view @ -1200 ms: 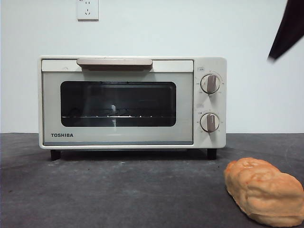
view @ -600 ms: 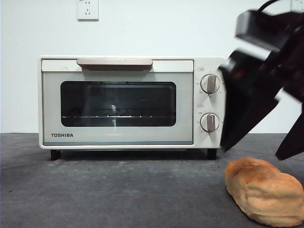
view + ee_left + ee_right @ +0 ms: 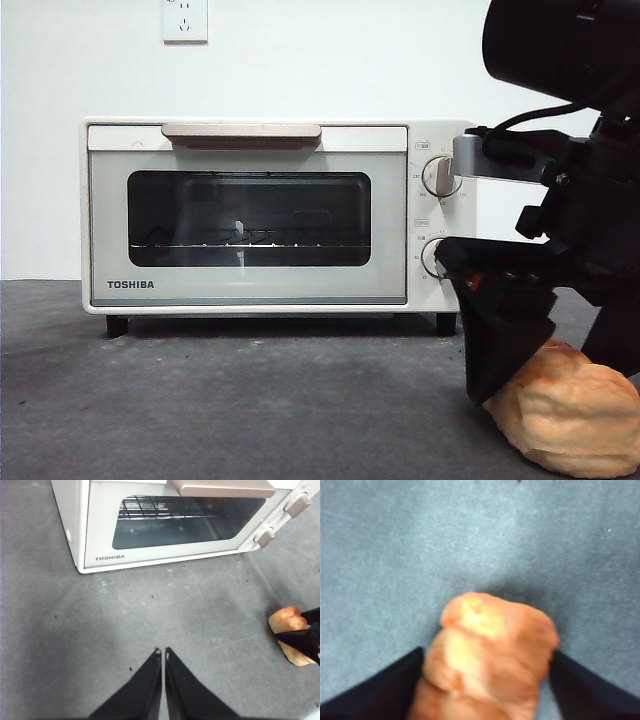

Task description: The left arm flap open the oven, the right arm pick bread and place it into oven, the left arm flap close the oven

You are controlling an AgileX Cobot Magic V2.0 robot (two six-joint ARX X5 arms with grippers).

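The cream TOSHIBA oven (image 3: 250, 215) stands at the back of the table with its glass door shut; it also shows in the left wrist view (image 3: 165, 525). The golden-brown bread (image 3: 565, 420) lies on the table in front of the oven's knob side. My right gripper (image 3: 560, 375) is low over it, open, with one jaw on each side of the bread (image 3: 490, 630). I cannot tell whether the jaws touch it. My left gripper (image 3: 163, 652) is shut and empty, above the bare table in front of the oven. From there the bread (image 3: 287, 622) shows off to the side.
The oven's beige bar handle (image 3: 241, 133) runs along the top of the door, and two knobs (image 3: 441, 176) sit beside the door. A wire rack shows behind the glass. The table is covered with a grey mat (image 3: 250, 400). A white wall with a socket (image 3: 185, 20) stands behind.
The right arm has come down from the top right corner onto the bread, and its jaws now straddle it. The oven and the bread have not moved.
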